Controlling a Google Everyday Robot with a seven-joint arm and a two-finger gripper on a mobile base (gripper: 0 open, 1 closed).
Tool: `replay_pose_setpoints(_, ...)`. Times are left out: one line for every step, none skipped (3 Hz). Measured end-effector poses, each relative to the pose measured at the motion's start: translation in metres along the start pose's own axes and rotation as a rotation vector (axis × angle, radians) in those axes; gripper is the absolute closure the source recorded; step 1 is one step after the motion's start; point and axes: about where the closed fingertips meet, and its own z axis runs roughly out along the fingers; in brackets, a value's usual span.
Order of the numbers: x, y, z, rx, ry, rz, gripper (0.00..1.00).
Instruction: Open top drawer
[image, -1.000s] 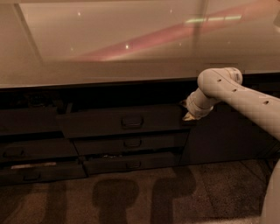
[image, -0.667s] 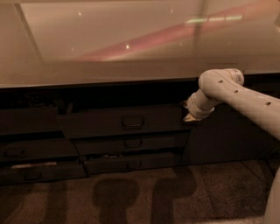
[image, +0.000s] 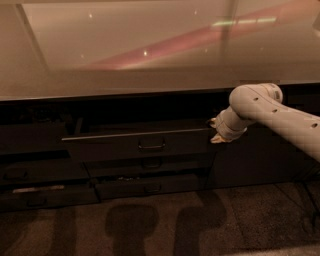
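Observation:
The top drawer is the wide dark grey front under the counter, with a small centred pull handle and a pale rim along its top edge. It stands out a little from the cabinet face. My gripper is at the drawer's right end, near its top corner, at the end of my white arm. The drawer's inside is hidden in shadow.
Two shallower drawer fronts sit below: the middle one and the bottom one. More dark drawers are at the left. A glossy countertop overhangs above. A dark cabinet panel is at the right. Speckled floor lies in front.
My gripper and arm have stayed at the drawer's right end. The top drawer has come out a little; its pale top edge now shows.

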Motion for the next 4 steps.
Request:
replay_pose_setpoints(-0.0003, 0.0101, 0.0014, 0.000, 0.001, -0.003, 1.00)
replay_pose_setpoints(-0.0006, 0.0091, -0.0017, 0.000, 0.001, -0.003, 1.00)
replay_pose_setpoints(-0.0012, 0.0174, -0.0036, -0.002, 0.005, -0.003, 1.00)
replay_pose_setpoints(-0.0012, 0.0174, -0.0036, -0.002, 0.005, -0.003, 1.00)
